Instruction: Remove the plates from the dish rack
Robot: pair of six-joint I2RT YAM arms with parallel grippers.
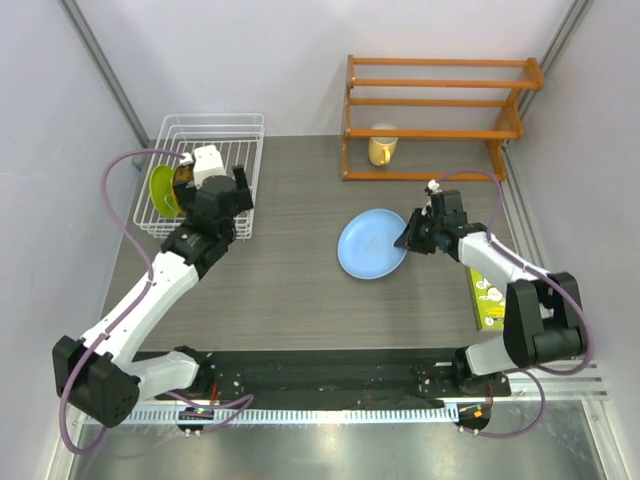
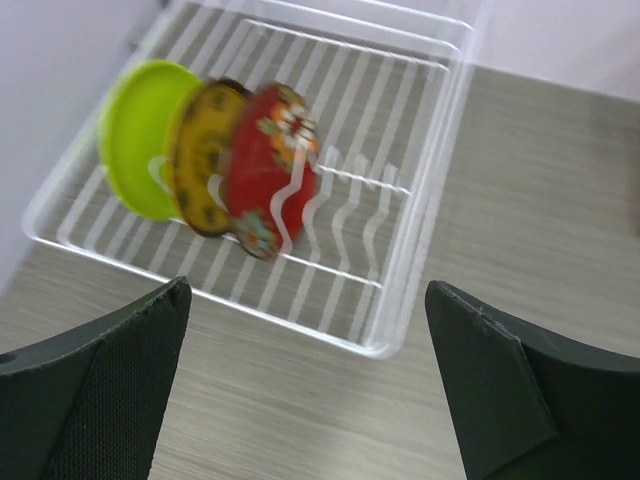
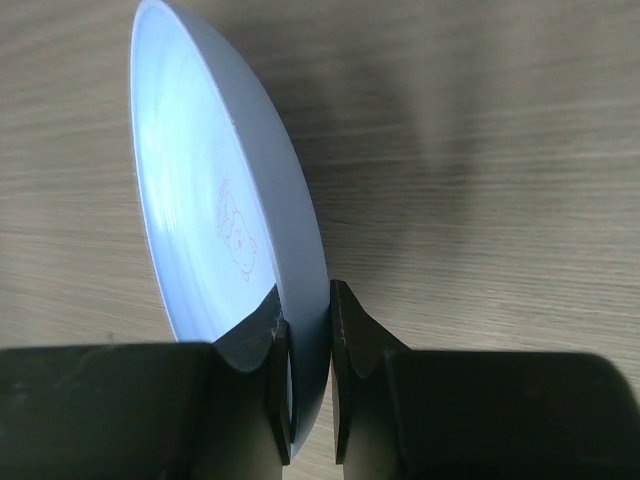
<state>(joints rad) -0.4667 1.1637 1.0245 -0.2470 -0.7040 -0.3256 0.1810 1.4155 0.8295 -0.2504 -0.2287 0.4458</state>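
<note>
Here the surface (image 1: 300, 290) lies open between the arms, with the dish rack (image 1: 212, 118) at its far-left corner. The light blue plate (image 1: 370, 245) is mid-surface, its right rim pinched by the right gripper (image 1: 412, 238). The lime green plate (image 2: 140, 135), yellow-orange plate (image 2: 205, 155) and dark red plate (image 2: 270, 170) stand in the rack, with the left gripper (image 2: 305, 300) spread wide and empty above its near edge.

Plates, four: one lime green plate (image 2: 135, 130), one yellow-orange plate (image 2: 200, 160) and one dark red plate (image 2: 270, 170) inside the single dish rack (image 1: 215, 135); one light blue plate (image 1: 372, 245) well right of it. Mug (image 1: 381, 150), one. Wooden shelf (image 1: 430, 83), one.
</note>
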